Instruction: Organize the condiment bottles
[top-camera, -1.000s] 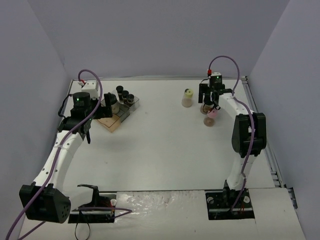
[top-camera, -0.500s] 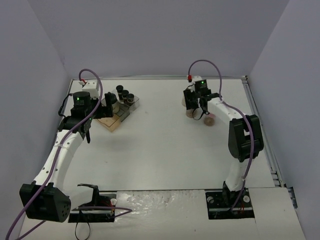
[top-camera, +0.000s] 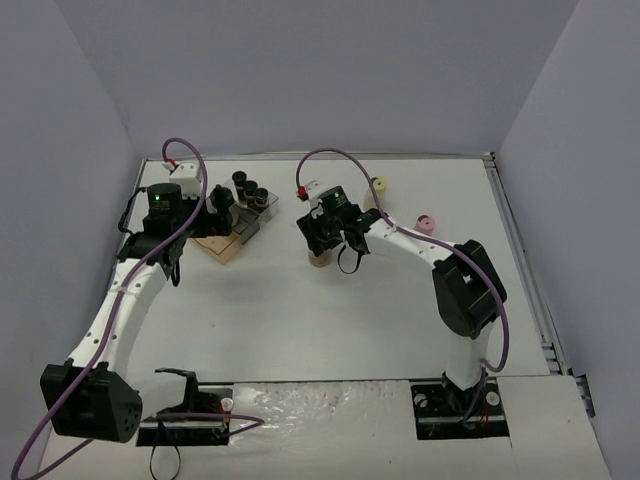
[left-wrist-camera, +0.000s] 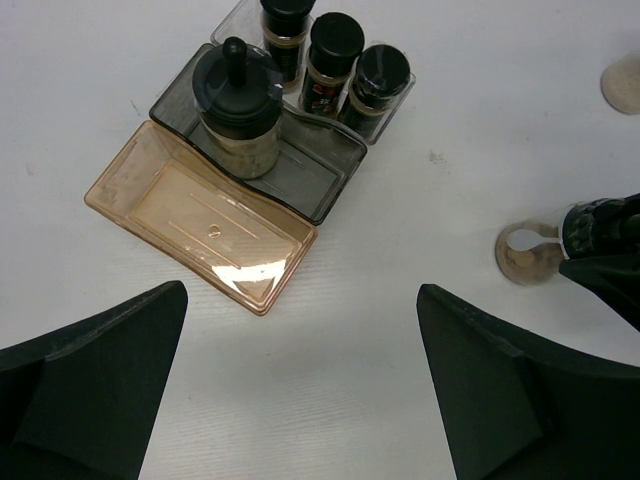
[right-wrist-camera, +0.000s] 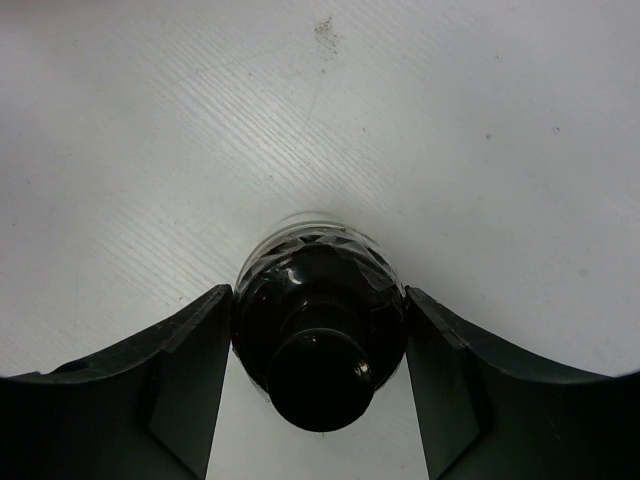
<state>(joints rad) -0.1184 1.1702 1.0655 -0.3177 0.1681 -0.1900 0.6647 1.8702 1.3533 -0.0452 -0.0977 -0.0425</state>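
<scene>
Moved: right gripper (top-camera: 323, 243) has swung from the far-right desk (top-camera: 300, 330) to its middle, bringing a round black-capped jar (right-wrist-camera: 320, 335).
Right jaws: clenched on that jar's cap.
Left jaws: left gripper (top-camera: 216, 205) spread wide, holding nothing, above the tray (left-wrist-camera: 200, 225).
Tray: three slim jars (left-wrist-camera: 335, 60) in the back row, another round jar (left-wrist-camera: 238, 115) one step down.
Writing: labels unreadable.
</scene>
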